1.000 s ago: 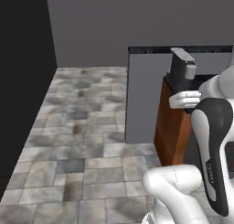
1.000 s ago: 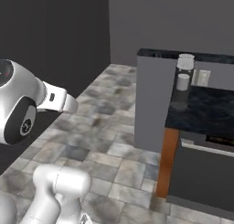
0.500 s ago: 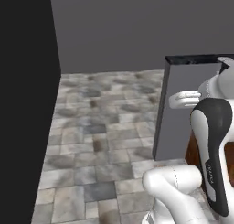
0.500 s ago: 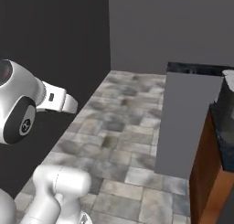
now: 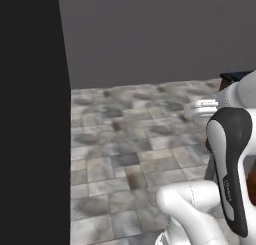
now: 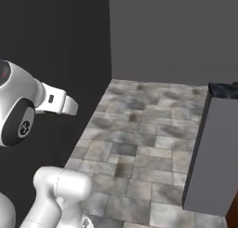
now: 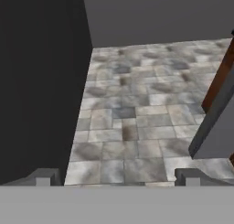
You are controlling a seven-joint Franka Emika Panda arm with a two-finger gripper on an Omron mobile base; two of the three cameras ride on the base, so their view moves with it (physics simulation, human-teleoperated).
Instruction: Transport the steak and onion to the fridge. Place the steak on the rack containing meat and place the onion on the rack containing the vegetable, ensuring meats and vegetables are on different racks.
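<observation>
In the hand view my gripper (image 7: 117, 178) is open: its two grey fingertips (image 7: 43, 177) stand far apart at the bottom, and only tiled floor lies between them. It holds nothing. The hand looks down over the floor toward the far grey wall. The steak, the onion and the fridge with its two shelves are out of view.
A tall black panel (image 5: 30, 114) stands close on the left. The grey end of a counter (image 6: 211, 148) with a dark top (image 6: 225, 90) stands on the right, with a brown wooden side (image 7: 218, 77). Mottled grey floor tiles (image 5: 135, 139) stretch to the grey back wall (image 5: 150, 34).
The whole picture has shifted as the base drives forward and to the left. The counter has slid to the right edge of both base views and the black panel has widened on the left.
</observation>
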